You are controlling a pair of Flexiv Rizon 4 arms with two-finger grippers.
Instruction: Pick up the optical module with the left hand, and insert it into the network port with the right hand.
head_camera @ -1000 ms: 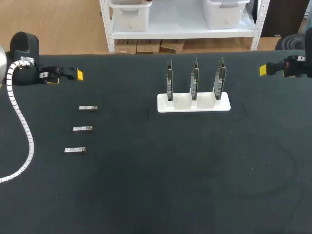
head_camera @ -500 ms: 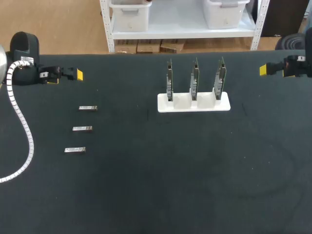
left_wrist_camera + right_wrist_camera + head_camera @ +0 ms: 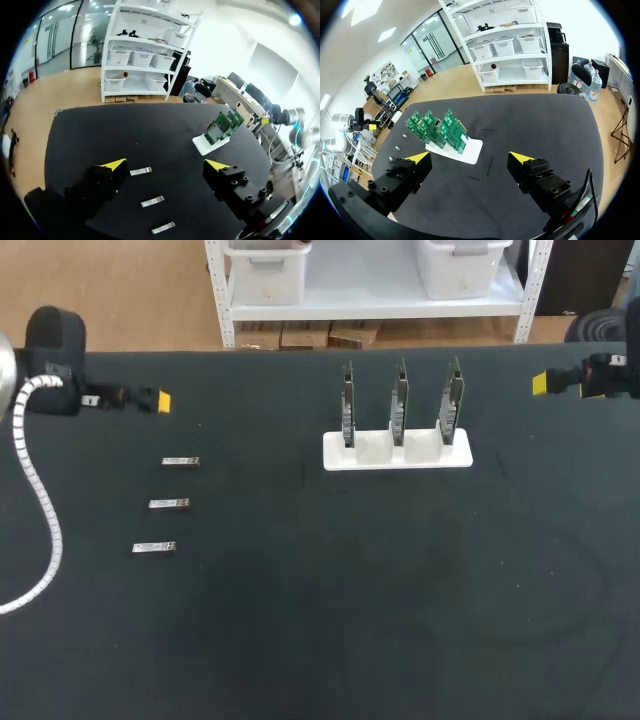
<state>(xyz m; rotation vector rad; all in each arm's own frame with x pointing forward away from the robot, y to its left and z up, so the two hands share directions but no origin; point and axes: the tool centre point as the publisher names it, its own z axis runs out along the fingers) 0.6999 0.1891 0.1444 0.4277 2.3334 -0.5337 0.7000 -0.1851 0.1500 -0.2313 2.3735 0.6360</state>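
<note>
Three small silver optical modules lie in a column on the black table at the left: far (image 3: 181,462), middle (image 3: 169,504), near (image 3: 154,548). In the left wrist view they appear between my open fingers (image 3: 141,171), (image 3: 152,201), (image 3: 163,228). My left gripper (image 3: 155,398) hovers open, back-left of the far module. Three upright green circuit boards (image 3: 222,125) with network ports (image 3: 399,400) stand in a white holder (image 3: 397,451), also visible ahead of the left gripper and ahead of the right gripper (image 3: 438,130). My right gripper (image 3: 545,384) is open at the table's far right.
A white spiral cable (image 3: 38,490) hangs from my left arm over the table's left side. The black tabletop (image 3: 350,590) stretches wide in front of the holder and between the modules and boards.
My left arm has shifted slightly; its gripper has turned a little and sits a touch lower in the head view. The right arm, the modules and the holder have not moved.
</note>
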